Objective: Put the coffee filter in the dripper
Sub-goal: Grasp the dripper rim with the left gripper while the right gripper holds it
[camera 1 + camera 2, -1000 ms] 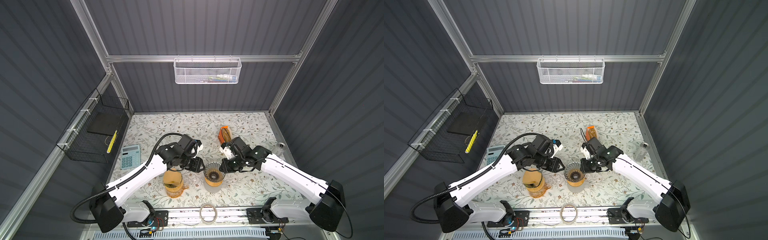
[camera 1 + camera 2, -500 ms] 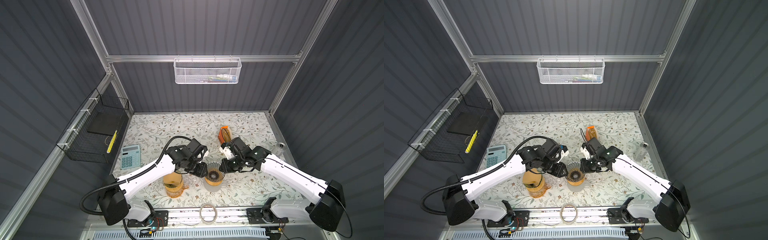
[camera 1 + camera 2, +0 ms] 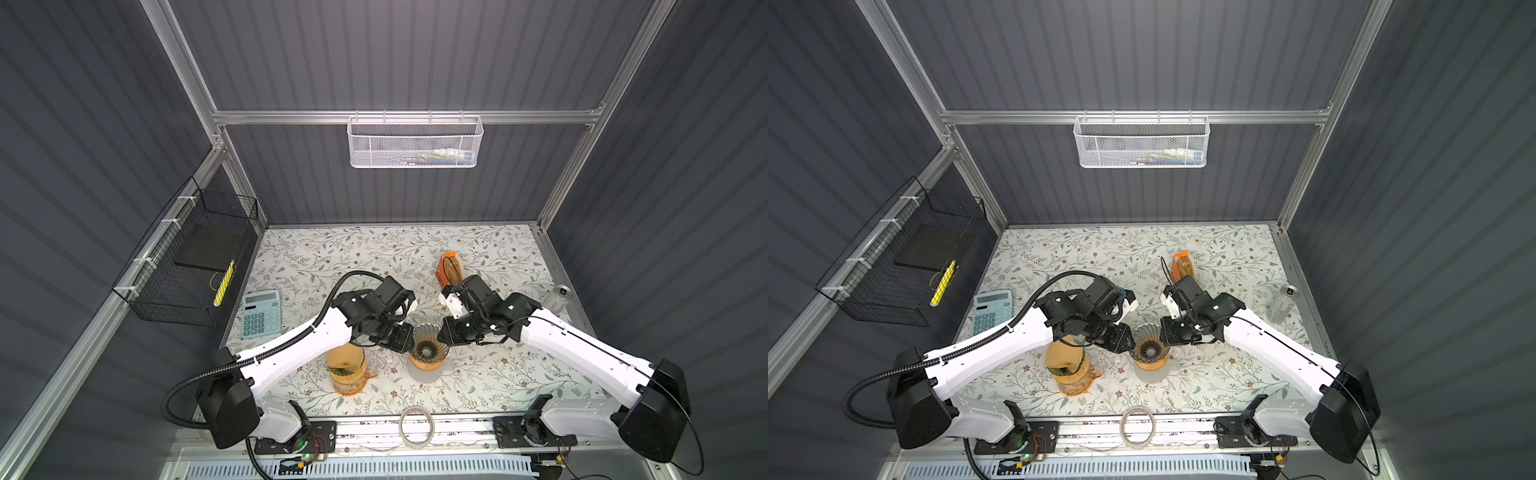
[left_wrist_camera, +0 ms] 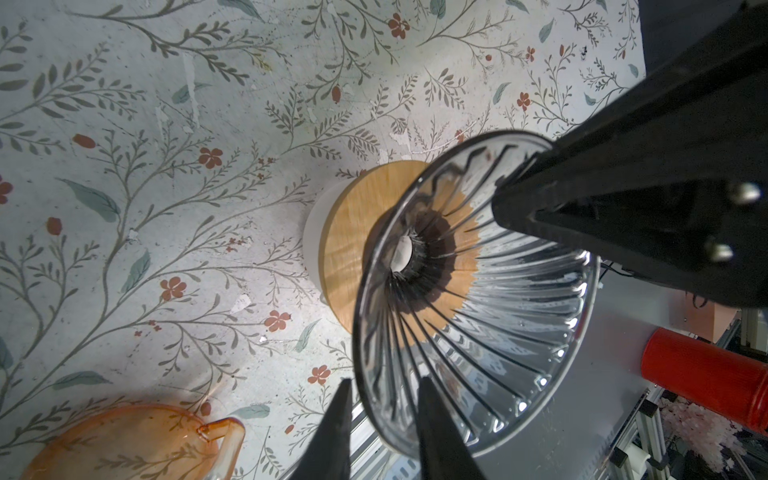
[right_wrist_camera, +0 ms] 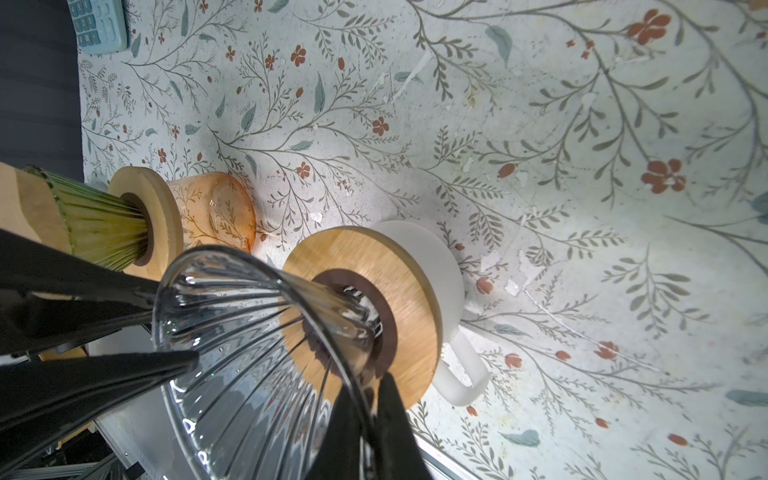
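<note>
The clear ribbed glass dripper (image 3: 428,351) (image 3: 1148,347) stands on a wooden collar over a white mug (image 5: 432,257), and nothing lies inside it. My right gripper (image 5: 370,382) (image 3: 446,332) is shut on its rim, one finger on each side of the glass. My left gripper (image 4: 385,379) (image 3: 401,338) is open and straddles the opposite rim, one finger inside and one outside. A tan paper coffee filter (image 5: 25,208) (image 3: 1065,353) sits in a green ribbed dripper (image 5: 104,224) on an orange glass jug (image 3: 347,376) just to the left.
An orange box (image 3: 449,268) stands behind the right gripper. A blue calculator (image 3: 262,313) lies at the left, a can (image 3: 561,297) at the right edge and a tape roll (image 3: 417,426) on the front rail. A black wire basket (image 3: 187,257) hangs on the left wall.
My left arm has come down a little at the clear dripper, and its jaws have narrowed around the rim. The right gripper has kept its hold.
</note>
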Action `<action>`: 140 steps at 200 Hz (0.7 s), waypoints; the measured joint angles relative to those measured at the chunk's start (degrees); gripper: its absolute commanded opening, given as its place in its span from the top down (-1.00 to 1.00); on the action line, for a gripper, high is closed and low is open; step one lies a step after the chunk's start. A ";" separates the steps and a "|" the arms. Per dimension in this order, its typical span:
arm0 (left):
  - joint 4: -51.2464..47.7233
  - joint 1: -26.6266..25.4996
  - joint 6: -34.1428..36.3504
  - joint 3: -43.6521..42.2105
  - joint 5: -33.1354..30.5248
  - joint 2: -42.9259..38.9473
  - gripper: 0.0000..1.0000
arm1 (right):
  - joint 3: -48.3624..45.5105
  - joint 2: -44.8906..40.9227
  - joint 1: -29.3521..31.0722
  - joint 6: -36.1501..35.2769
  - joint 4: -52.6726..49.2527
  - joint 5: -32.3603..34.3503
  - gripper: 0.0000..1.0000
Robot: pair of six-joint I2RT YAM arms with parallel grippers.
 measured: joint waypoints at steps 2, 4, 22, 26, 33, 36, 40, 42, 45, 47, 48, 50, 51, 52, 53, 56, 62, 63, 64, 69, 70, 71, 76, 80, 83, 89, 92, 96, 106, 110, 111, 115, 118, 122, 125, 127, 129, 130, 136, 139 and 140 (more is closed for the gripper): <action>0.04 0.00 0.04 0.00 0.04 0.04 0.54 | -0.02 0.00 0.02 0.02 0.07 0.00 0.94; 0.09 0.00 0.04 0.00 0.07 0.04 0.55 | -0.04 0.00 0.04 0.02 0.15 0.00 0.94; 0.17 -0.07 -0.35 0.00 0.04 0.07 0.68 | -0.26 0.00 0.11 0.26 0.46 0.00 0.95; 0.22 -0.07 -0.46 0.04 0.04 0.07 0.71 | -0.28 0.00 0.11 0.37 0.31 -0.04 0.96; 0.52 0.09 -0.66 0.09 -0.11 0.07 0.77 | -0.35 0.00 0.17 0.37 0.31 -0.15 0.97; 0.66 0.24 -0.87 0.11 -0.15 0.09 0.80 | -0.44 0.02 0.22 0.39 0.33 -0.17 0.97; 1.03 0.46 -1.07 0.11 -0.17 0.09 0.83 | -0.50 0.02 0.24 0.46 0.24 -0.33 0.97; 1.07 0.52 -1.14 0.11 -0.15 0.09 0.84 | -0.55 0.02 0.26 0.46 0.24 -0.33 0.97; 1.29 0.63 -1.27 0.17 -0.17 0.09 0.87 | -0.63 0.02 0.33 0.44 0.13 -0.46 0.97; 1.51 0.70 -1.38 0.20 -0.20 0.09 0.89 | -0.68 0.02 0.35 0.44 0.13 -0.44 0.97; 1.53 0.72 -1.42 0.22 -0.20 0.09 0.90 | -0.70 0.02 0.39 0.46 0.15 -0.39 0.98; 1.70 0.76 -1.44 0.26 -0.20 0.09 0.91 | -0.72 0.02 0.39 0.42 0.11 -0.42 0.97; 1.75 0.79 -1.44 0.26 -0.20 0.09 0.92 | -0.72 0.02 0.42 0.42 0.11 -0.42 0.97; 1.79 0.81 -1.46 0.26 -0.22 0.09 0.93 | -0.74 0.02 0.42 0.46 0.11 -0.42 0.97; 1.81 0.81 -1.49 0.26 -0.22 0.09 0.93 | -0.74 0.02 0.42 0.48 0.15 -0.42 0.97; 1.79 0.81 -1.49 0.26 -0.24 0.09 0.95 | -0.76 0.02 0.42 0.44 0.26 -0.42 0.97; 1.77 0.81 -1.51 0.26 -0.24 0.09 0.96 | -0.76 0.04 0.42 0.44 0.28 -0.44 0.98; 1.79 0.81 -1.53 0.26 -0.24 0.09 0.96 | -0.79 0.04 0.42 0.46 0.28 -0.42 0.98; 1.79 0.81 -1.53 0.26 -0.24 0.09 0.96 | -0.79 0.04 0.42 0.46 0.28 -0.44 0.98; 1.79 0.81 -1.55 0.26 -0.26 0.09 0.97 | -0.79 0.04 0.42 0.44 0.28 -0.44 0.98; 1.79 0.81 -1.57 0.26 -0.24 0.09 0.97 | -0.79 0.04 0.42 0.44 0.26 -0.44 0.98; 1.79 0.81 -1.57 0.26 -0.26 0.09 0.97 | -0.79 0.04 0.42 0.44 0.26 -0.42 0.98; 1.79 0.81 -1.68 0.26 -0.22 0.09 0.97 | -0.79 0.07 0.42 0.44 0.26 -0.42 0.98; 1.79 0.81 -1.73 0.26 -0.20 0.09 0.98 | -0.79 0.07 0.42 0.46 0.26 -0.44 0.98; 1.81 0.81 -1.75 0.26 -0.22 0.09 0.98 | -0.79 0.07 0.42 0.44 0.26 -0.46 0.98; 1.81 0.81 -1.86 0.26 -0.22 0.09 0.98 | -0.79 0.07 0.42 0.44 0.24 -0.46 0.98; 1.81 0.81 -1.92 0.26 -0.22 0.09 0.97 | -0.79 0.07 0.42 0.44 0.24 -0.46 0.98; 1.81 0.81 -1.99 0.26 -0.20 0.09 0.94 | -0.79 0.07 0.42 0.44 0.24 -0.46 0.98; 1.81 0.81 -2.14 0.26 -0.20 0.09 0.88 | -0.79 0.07 0.42 0.44 0.22 -0.46 0.97; 1.79 0.81 -2.16 0.26 -0.22 0.09 0.85 | -0.79 0.07 0.42 0.44 0.22 -0.46 0.96; 1.81 0.81 -2.16 0.26 -0.22 0.09 0.84 | -0.79 0.07 0.42 0.44 0.22 -0.46 0.96; 1.79 0.81 -2.16 0.26 -0.20 0.09 0.80 | -0.79 0.07 0.42 0.44 0.20 -0.46 0.95; 1.79 0.81 -2.16 0.26 -0.22 0.09 0.78 | -0.79 0.07 0.42 0.42 0.20 -0.46 0.94; 1.79 0.81 -2.14 0.26 -0.22 0.09 0.75 | -0.76 0.07 0.42 0.42 0.17 -0.46 0.93; 1.79 0.81 -2.14 0.28 -0.24 0.09 0.73 | -0.76 0.07 0.42 0.44 0.17 -0.46 0.92; 1.77 0.81 -2.12 0.31 -0.28 0.09 0.72 | -0.74 0.07 0.42 0.42 0.17 -0.46 0.92; 1.70 0.81 -2.10 0.33 -0.33 0.11 0.69 | -0.68 0.07 0.42 0.44 0.17 -0.44 0.92; 1.68 0.81 -2.10 0.33 -0.35 0.11 0.68 | -0.68 0.07 0.42 0.42 0.17 -0.44 0.92; 1.44 0.74 -1.68 0.39 -0.44 0.20 0.64 | -0.52 0.09 0.42 0.44 0.20 -0.37 0.92; 1.29 0.70 -1.66 0.44 -0.44 0.24 0.62 | -0.33 0.13 0.42 0.42 0.20 -0.31 0.92; 1.18 0.66 -1.53 0.46 -0.44 0.28 0.61 | -0.31 0.13 0.42 0.42 0.20 -0.26 0.92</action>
